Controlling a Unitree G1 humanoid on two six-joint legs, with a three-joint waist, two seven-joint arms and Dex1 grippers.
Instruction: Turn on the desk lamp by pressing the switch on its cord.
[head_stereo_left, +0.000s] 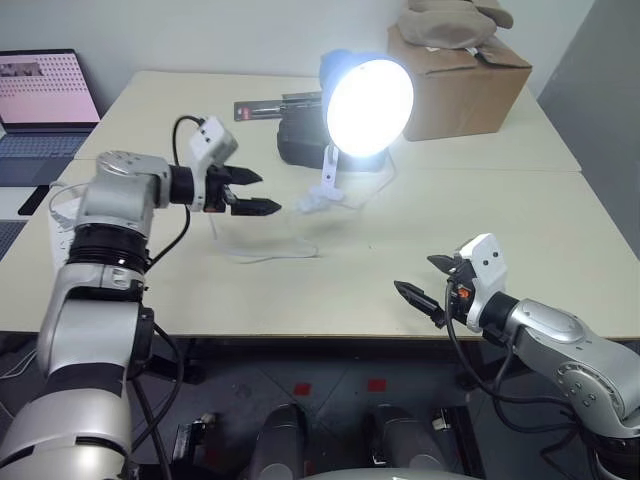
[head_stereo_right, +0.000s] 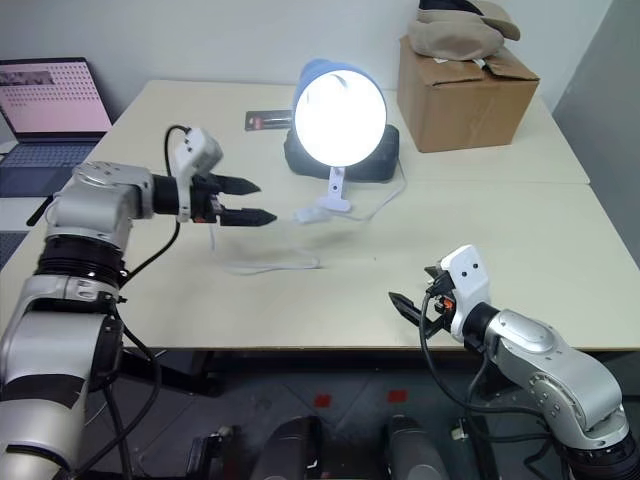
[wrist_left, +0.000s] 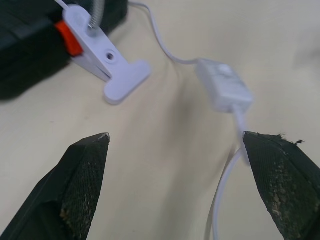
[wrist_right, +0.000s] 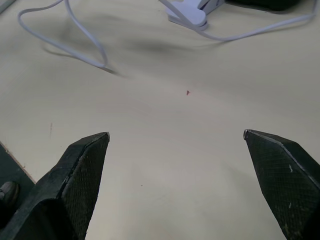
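Observation:
The desk lamp (head_stereo_left: 367, 105) stands lit at the back middle of the table, its blue shade around a glowing white bulb and its white clip base (wrist_left: 110, 70) on the tabletop. The thin white cord (head_stereo_left: 265, 258) loops across the table in front of it. The small white switch (wrist_left: 223, 85) lies on the cord close to the clip base. My left gripper (head_stereo_left: 268, 192) hangs open above the table, left of the lamp and just short of the switch, holding nothing. My right gripper (head_stereo_left: 415, 275) is open and empty over the table's near edge.
A black case (head_stereo_left: 298, 140) sits right behind the lamp. A cardboard box (head_stereo_left: 470, 85) with a cloth on it stands at the back right. An open laptop (head_stereo_left: 45, 100) is at the far left. A seam (head_stereo_left: 500, 170) runs across the tabletop.

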